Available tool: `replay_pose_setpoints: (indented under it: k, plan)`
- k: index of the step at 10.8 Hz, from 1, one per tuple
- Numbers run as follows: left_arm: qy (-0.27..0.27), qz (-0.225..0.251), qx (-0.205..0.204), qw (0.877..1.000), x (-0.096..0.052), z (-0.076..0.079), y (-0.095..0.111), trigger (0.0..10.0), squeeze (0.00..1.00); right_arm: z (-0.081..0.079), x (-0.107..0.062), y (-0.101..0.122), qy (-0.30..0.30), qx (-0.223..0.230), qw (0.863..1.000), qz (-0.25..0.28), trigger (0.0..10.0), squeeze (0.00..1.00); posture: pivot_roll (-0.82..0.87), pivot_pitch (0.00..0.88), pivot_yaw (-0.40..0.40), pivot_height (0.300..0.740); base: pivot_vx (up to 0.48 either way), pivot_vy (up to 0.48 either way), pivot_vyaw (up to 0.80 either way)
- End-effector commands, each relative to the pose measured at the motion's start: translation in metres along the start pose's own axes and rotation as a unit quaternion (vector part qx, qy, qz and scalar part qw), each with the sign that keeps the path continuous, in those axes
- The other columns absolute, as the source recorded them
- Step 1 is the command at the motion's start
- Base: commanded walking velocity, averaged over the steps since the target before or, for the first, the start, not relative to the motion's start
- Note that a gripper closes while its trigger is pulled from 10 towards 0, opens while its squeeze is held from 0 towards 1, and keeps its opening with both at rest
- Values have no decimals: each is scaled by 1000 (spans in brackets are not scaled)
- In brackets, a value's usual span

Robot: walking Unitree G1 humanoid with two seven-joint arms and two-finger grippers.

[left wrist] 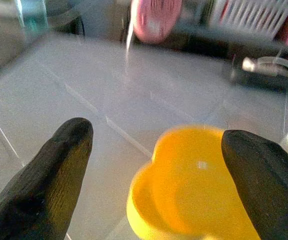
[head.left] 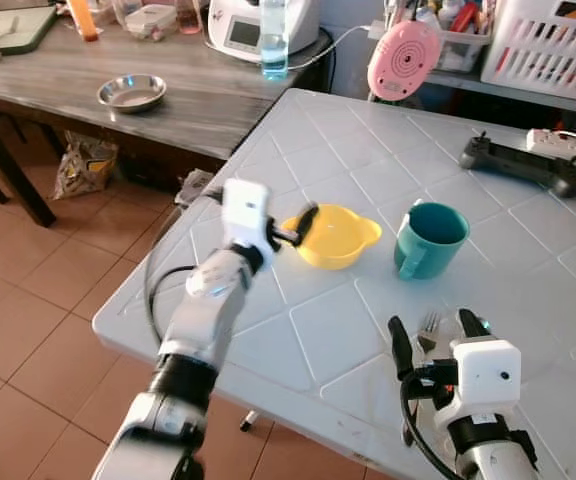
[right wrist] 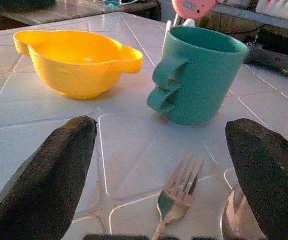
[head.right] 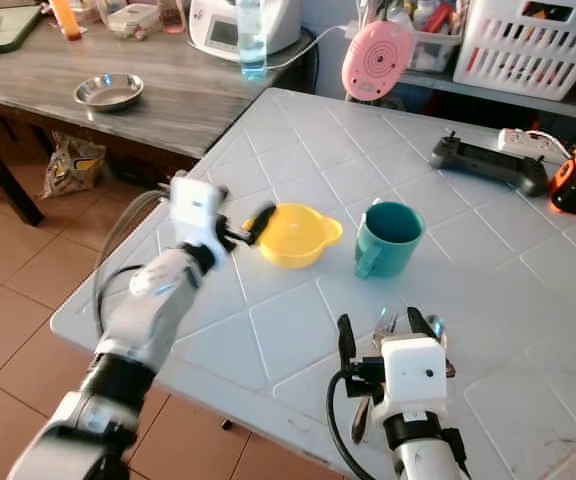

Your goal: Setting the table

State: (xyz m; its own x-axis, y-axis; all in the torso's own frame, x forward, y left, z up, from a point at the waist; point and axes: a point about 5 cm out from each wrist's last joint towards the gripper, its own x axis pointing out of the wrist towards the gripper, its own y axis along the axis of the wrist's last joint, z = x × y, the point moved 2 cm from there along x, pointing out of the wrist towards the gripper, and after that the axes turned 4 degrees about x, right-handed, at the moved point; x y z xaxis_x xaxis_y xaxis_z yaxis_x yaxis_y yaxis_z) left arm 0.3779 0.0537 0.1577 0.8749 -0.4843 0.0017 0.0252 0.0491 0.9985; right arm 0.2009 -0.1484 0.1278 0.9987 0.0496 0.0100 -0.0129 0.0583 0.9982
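Two black fingers of the left gripper (left wrist: 154,165) stand wide apart with nothing between them, poised just short of the yellow bowl (head.left: 336,236), whose near handle lip lies straight ahead of the gap. Just beyond the bowl, on its far side from this gripper, stands the teal mug (head.left: 428,238), upright with its handle turned toward the robot. The right gripper (right wrist: 159,180) hovers low over the white table (head.left: 298,150), its fingers likewise spread and empty, with a fork (right wrist: 176,200) lying on the table between them, tines pointing at the mug; something metal, perhaps a spoon, shows beside one finger, but I cannot tell. To take the bowl well, the left gripper should probably slide forward until one finger passes inside the rim and the other outside, then pinch the wall by the handle lip, keeping clear of the mug so it is not nudged.
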Motion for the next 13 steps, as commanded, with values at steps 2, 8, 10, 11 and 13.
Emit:
replay_pose_setpoints:
  k: [2, 8, 10, 11, 13]
  plan:
    - [-13, -14, 3, 1000, 11, 1, 8, 10000, 0, -3, -1, 4, 3, 1, 1000, 4, 10000, 0, -39, 108, 10, 740, 0, 0, 0]
    - [-36, -117, 37, 992, 25, -9, 1, 10000, 0, -5, -4, 3, 2, 1, 1000, -1, 10000, 0, -45, 121, 32, 740, 0, 0, 0]
    - [-26, -127, 23, 991, 25, -17, 2, 6941, 0, -7, -3, 2, 4, 2, 1000, -1, 10000, 0, -42, 120, 29, 740, 0, 0, 0]
    - [-33, -141, 19, 989, 25, -18, 0, 0, 0, -7, -3, 2, 5, 2, 1000, -1, 10000, 0, -38, 118, 29, 740, 0, 0, 0]
    - [-45, -157, 17, 986, 24, -19, -2, 0, 0, -7, -1, 2, 8, 0, 1000, 0, 10000, 0, -38, 118, 29, 740, 0, 0, 0]
